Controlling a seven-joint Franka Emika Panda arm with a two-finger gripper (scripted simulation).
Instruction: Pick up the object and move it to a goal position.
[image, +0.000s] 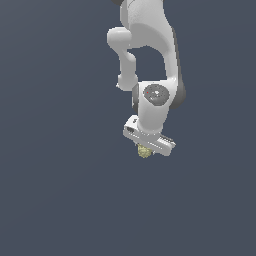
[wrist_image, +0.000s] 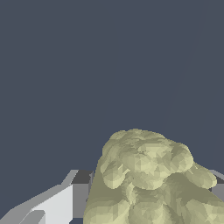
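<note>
White gripper (image: 146, 148) pointing down, pinching object (image: 144, 151). Pale yellow bumpy lump directly beneath gripper, between fingers (wrist_image: 52, 203), filling lower middle and right of wrist view. No goal marker visible.

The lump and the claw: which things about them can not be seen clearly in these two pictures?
- Exterior view: most of the lump is hidden by the claw over it; only a small yellow part shows.
- Exterior view: the fingertips are not visible, so contact cannot be confirmed.
- Wrist view: the lump is cut off by the picture's edge, and it covers most of one finger.
- Neither view shows a goal marker.
</note>
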